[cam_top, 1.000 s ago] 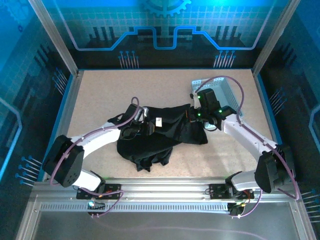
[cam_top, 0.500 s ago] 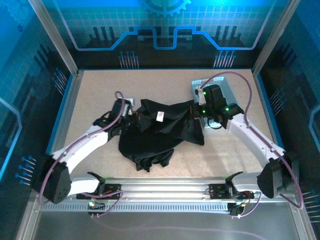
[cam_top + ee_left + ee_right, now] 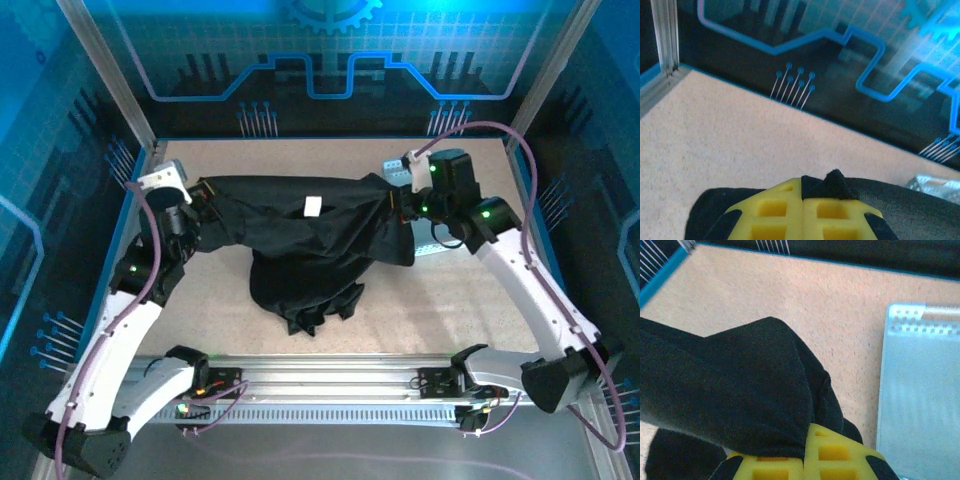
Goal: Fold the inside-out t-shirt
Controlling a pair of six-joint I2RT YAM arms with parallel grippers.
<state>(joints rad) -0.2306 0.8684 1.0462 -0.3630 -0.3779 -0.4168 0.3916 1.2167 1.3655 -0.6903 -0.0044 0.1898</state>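
The table (image 3: pixel 300 160) itself is unchanged. What has changed is the inside-out t-shirt (image 3: pixel 300 235) held up above it. A second ago it sat bunched in a heap between my two sets of jaws, which were close together. Now it is drawn out into a wide black band running from the left jaws across to the right jaws, with the slack middle drooping below that line, towards the arm bases.

The left arm (image 3: pixel 130 300) has swung far out to its own side. The right arm (image 3: pixel 530 290) has mostly lifted, and its jaws are still at the edge of the grey perforated tray (image 3: pixel 920 385).

The left jaws closed within that second, and they are pressed together with a peak of black cloth nipped between them. The right jaws are likewise clamped on cloth, which drapes over them. The white label (image 3: pixel 312 207) sits roughly midway between the two grips.

I read this as the spreading step. The shirt is opened out but not flat, and no fold has been made yet.
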